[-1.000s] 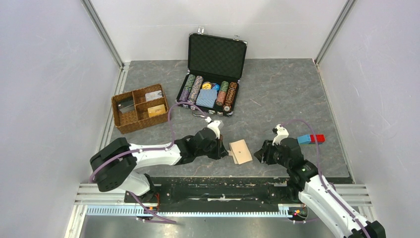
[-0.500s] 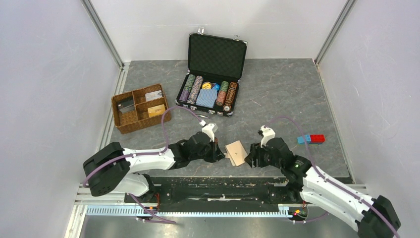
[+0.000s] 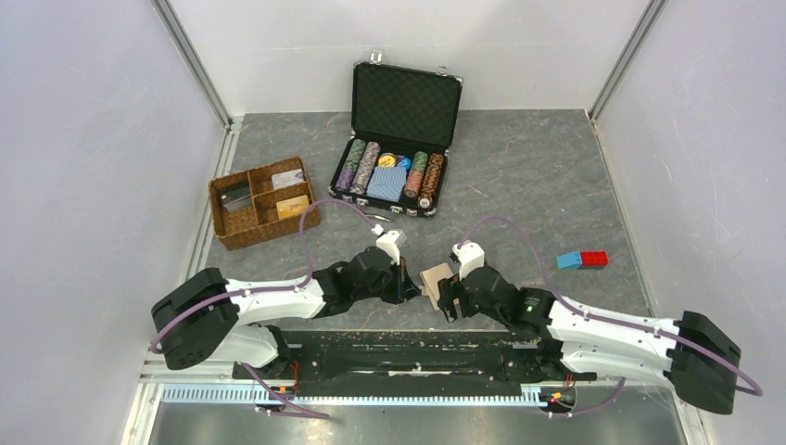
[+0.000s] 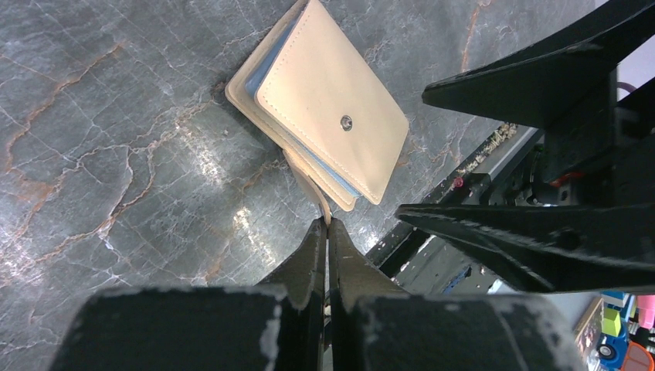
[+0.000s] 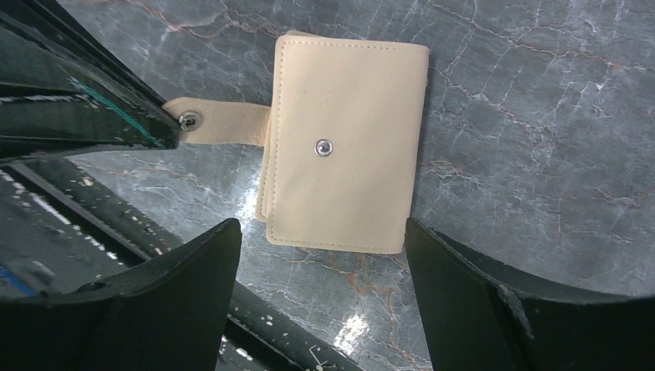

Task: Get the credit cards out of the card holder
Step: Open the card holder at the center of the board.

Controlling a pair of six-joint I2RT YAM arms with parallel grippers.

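Observation:
The tan card holder [image 3: 436,277] lies folded shut on the grey table near the front edge, its snap stud facing up [image 5: 344,147]. Pale blue pocket edges show along its side [image 4: 332,116]. Its strap tab [image 5: 224,124] is undone and sticks out sideways. My left gripper [image 4: 327,224] is shut on the end of that strap [image 3: 414,281]. My right gripper [image 5: 320,226] hangs open just above the holder, one finger past each of its long edges [image 3: 448,295]. No credit cards show at the holder.
A brown wicker tray [image 3: 222,225] at the left holds flat cards in three compartments. An open black case [image 3: 406,100] with poker chips and a blue deck stands behind. Red and blue blocks [image 3: 583,260] lie at the right. The table's front rail [image 3: 408,350] is just in front of the holder.
My right arm has swung left from beside the blocks to over the holder, and its jaws have spread. The left gripper kept the strap and drew the holder slightly left.

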